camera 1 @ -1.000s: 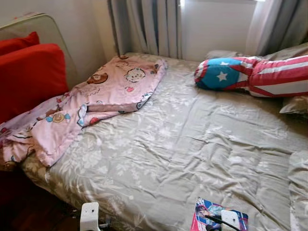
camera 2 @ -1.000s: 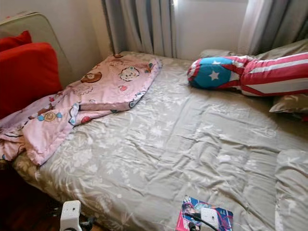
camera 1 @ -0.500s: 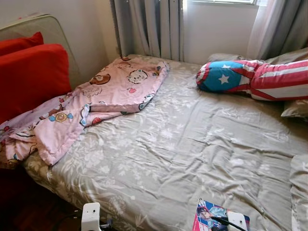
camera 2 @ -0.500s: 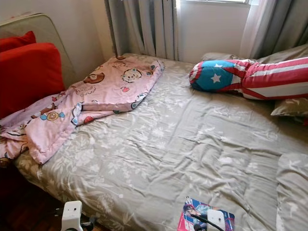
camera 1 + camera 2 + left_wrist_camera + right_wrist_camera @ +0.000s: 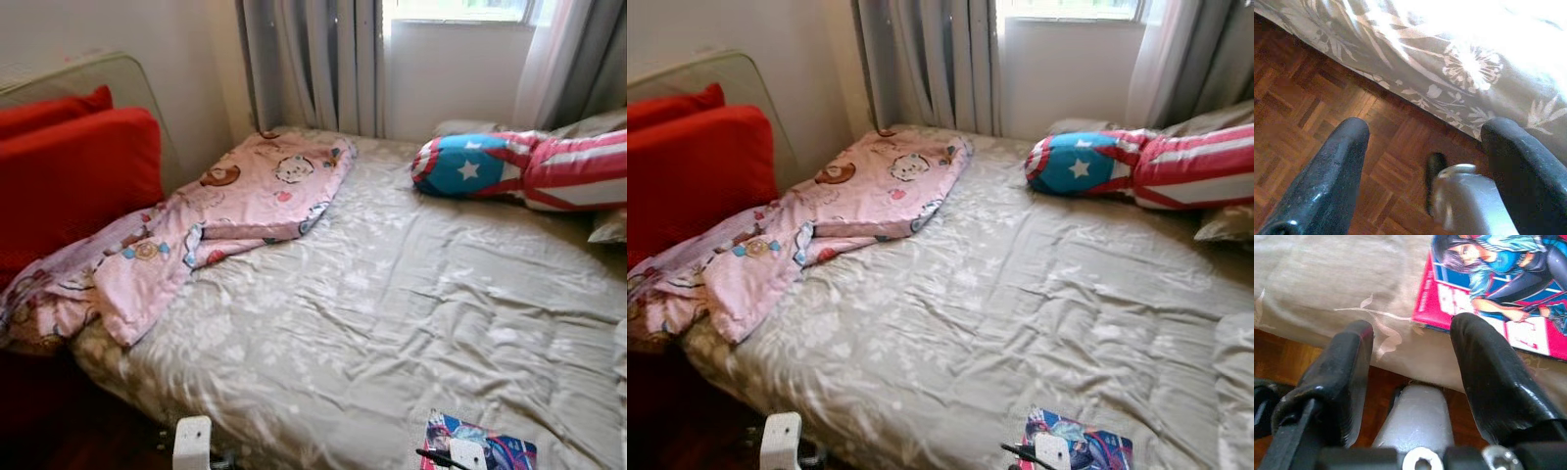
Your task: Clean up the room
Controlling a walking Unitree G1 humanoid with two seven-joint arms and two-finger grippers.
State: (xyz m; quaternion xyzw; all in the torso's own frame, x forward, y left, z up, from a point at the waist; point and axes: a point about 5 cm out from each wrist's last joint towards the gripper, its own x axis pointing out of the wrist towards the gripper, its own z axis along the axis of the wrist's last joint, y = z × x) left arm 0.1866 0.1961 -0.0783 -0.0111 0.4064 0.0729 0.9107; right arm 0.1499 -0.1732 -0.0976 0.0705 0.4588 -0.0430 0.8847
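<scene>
We see a comic book (image 5: pixel 1498 289) with a pink edge and a drawn figure on its cover lying flat on the bed (image 5: pixel 392 313), at the lower right of the head views, close to the bed's near edge. Our right tool (image 5: pixel 1410 377) hangs just short of it, its two black fingers (image 5: pixel 1488 377) spread wide and holding nothing, one fingertip overlapping the book's corner in the wrist view; we cannot tell whether it touches.

Our left tool (image 5: pixel 1425 166) sits low at the bottom left of the head views, beside the bed's edge and over the parquet floor (image 5: pixel 1298 98), fingers wide apart and empty.

The bed wears a wrinkled grey-green floral cover. A pink cartoon-print blanket (image 5: pixel 216 215) lies crumpled across its left side, trailing off the edge. Red cushions (image 5: pixel 69 176) stand at the far left. At the upper right rests a bolster pillow (image 5: pixel 519 166) in red and white stripes with a blue starred end. Grey curtains (image 5: pixel 313 59) hang behind, against the window (image 5: pixel 1068 8).
</scene>
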